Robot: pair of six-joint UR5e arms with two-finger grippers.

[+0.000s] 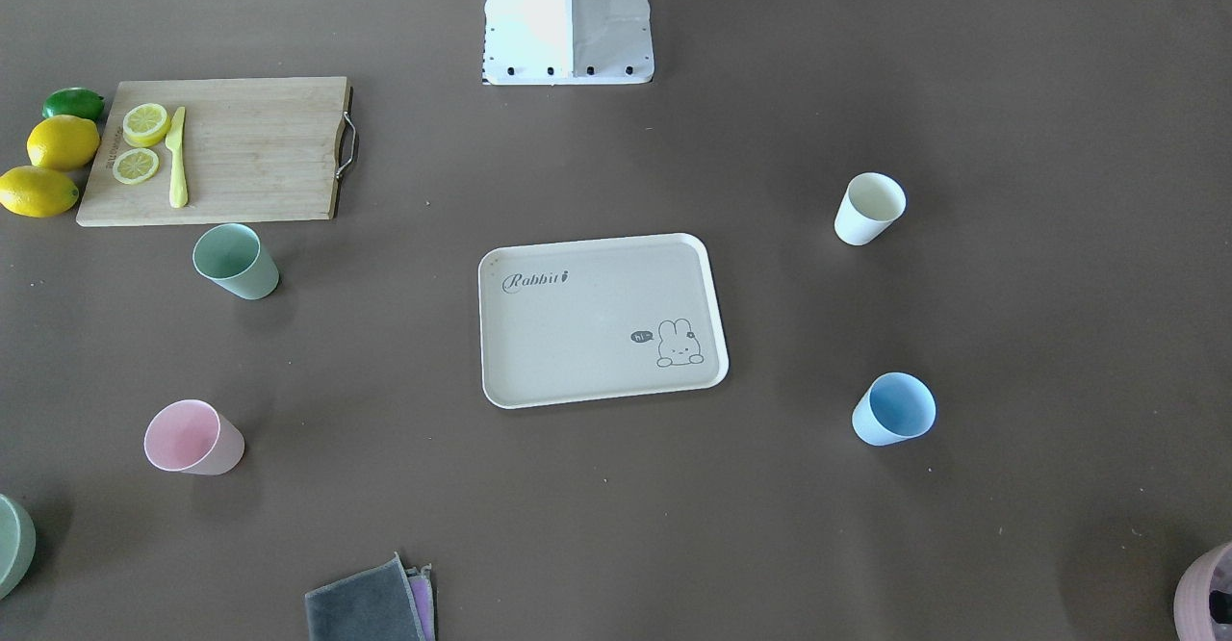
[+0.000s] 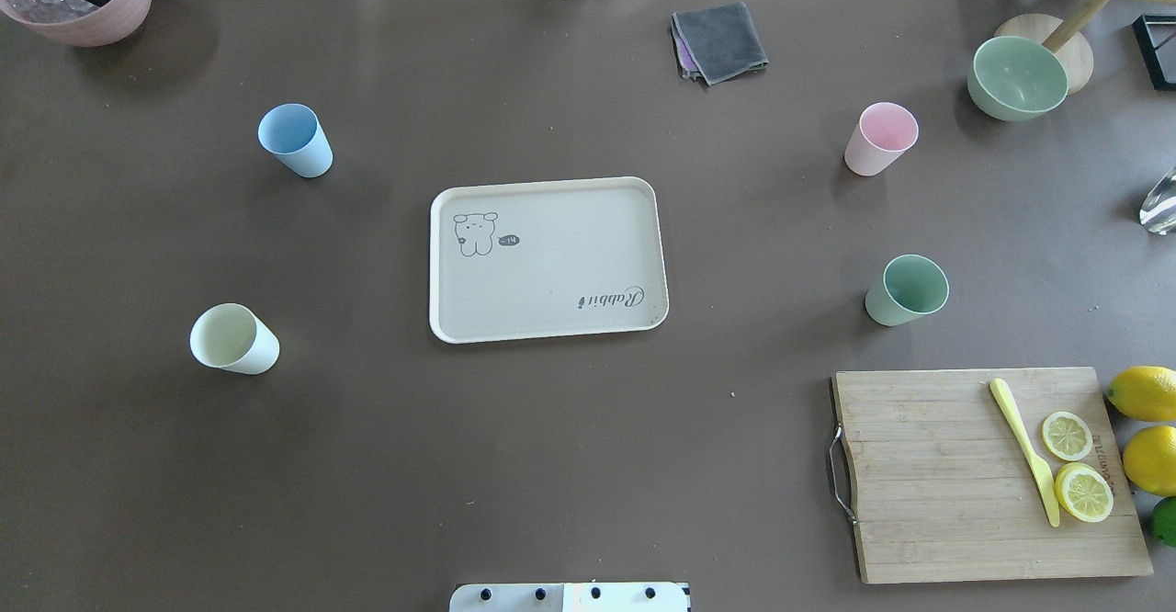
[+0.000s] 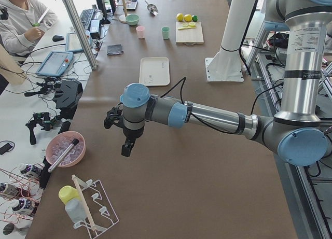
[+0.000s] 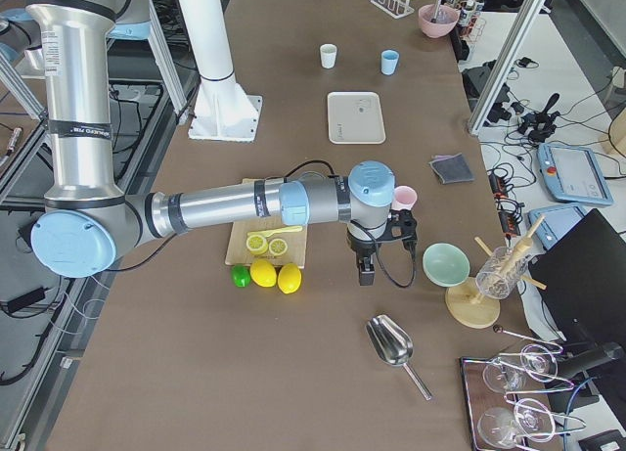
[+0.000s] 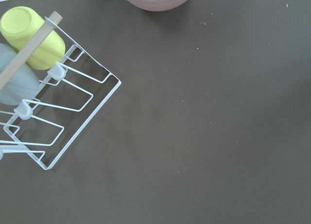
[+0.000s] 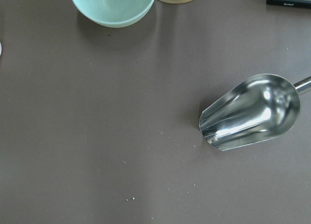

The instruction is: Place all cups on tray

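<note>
The tray (image 2: 551, 263) lies between the left gripper (image 3: 126, 145) and the right gripper (image 4: 365, 269), well apart from both. I cannot tell whether either one's jaws are apart or together. The pink cup (image 2: 880, 138) and sage green cup (image 2: 905, 289) stand toward the right gripper, the cream cup (image 2: 230, 338) and light blue cup (image 2: 292, 139) toward the left.

Four cups (image 2: 295, 139), one tray (image 2: 551, 267), two lemons (image 2: 1144, 391), one lime (image 2: 1165, 520), two lemon slices (image 2: 1067, 435), one cutting board (image 2: 937, 483)
</note>
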